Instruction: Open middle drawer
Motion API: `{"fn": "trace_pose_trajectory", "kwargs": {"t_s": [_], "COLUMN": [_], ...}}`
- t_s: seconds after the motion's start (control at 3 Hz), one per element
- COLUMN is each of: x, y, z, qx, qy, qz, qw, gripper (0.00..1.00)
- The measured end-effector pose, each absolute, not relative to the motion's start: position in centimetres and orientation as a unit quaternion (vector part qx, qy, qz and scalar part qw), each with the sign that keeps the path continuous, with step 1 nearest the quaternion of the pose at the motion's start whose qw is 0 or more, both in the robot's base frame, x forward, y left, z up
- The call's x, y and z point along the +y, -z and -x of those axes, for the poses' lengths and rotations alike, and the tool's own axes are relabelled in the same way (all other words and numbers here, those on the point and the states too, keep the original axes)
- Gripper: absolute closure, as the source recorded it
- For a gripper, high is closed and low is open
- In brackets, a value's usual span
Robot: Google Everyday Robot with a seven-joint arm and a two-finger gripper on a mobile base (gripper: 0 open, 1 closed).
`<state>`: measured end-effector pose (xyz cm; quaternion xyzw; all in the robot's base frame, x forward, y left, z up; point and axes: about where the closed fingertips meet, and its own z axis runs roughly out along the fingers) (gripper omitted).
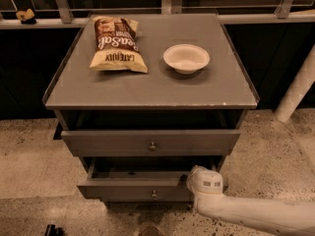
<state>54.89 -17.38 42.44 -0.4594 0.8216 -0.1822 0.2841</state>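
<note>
Now | arm low | tool (198,179) apparently at middle drawer (133,190) edge | grip: cannot tell

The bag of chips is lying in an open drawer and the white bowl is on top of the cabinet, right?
Not quite. The camera view shows the bag of chips lying on top of the cabinet, beside the white bowl, not in a drawer. The gripper is low, at the right end of the lower open drawer.
</note>
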Motion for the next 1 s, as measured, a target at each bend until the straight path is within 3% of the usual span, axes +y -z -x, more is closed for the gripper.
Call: {"fn": "trace_pose_trajectory", "kwargs": {"t_s": [0.33,0.67,1.0], "x": [-17.38,-17.38,-17.38], "y": [-42.44,-42.44,-42.44], "z": [-54.89,-54.89,-54.89], "qx": [0.822,0.822,0.822], "qy": [0.182,0.182,0.182], "qz": [0.459,0.459,0.459], "qw": [0.284,0.284,0.284], "gripper": [0.12,0.0,0.0]}}
